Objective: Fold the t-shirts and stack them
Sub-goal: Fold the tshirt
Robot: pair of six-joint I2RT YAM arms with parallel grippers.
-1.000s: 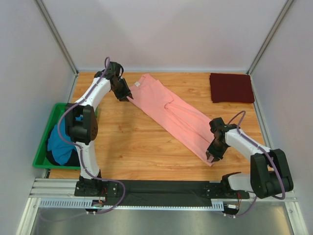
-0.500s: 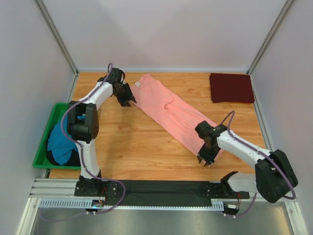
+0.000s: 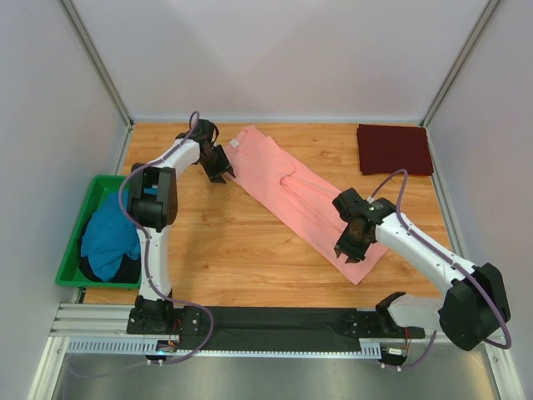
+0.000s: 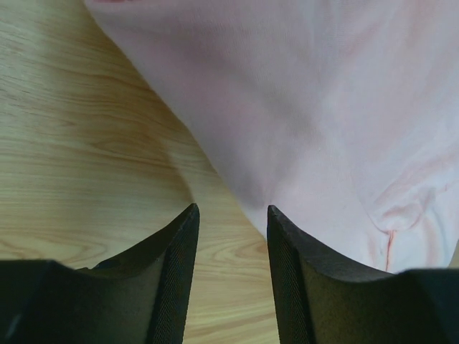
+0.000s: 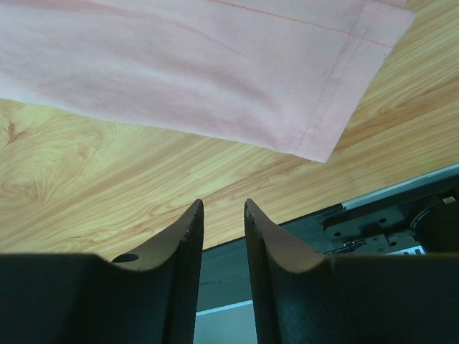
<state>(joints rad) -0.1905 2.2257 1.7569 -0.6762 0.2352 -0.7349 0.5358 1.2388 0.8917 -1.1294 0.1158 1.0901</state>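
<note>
We are losing part of the teal-blue t-shirt, which is lying bunched in the green bin at 9 o'clock over something dark we cannot identify, and the right arm is covering the near end of the salmon-pink t-shirt. We are counting three t-shirts: the pink one is lying diagonally across the worktop from 11 to 5 o'clock, and the maroon t-shirt is sitting folded at 1 o'clock. The left arm is reaching to 11 o'clock, where the left jaws are hovering parted and empty at the pink shirt's edge. The right jaws are hovering narrowly parted, gripping nothing, near the hem corner.
</note>
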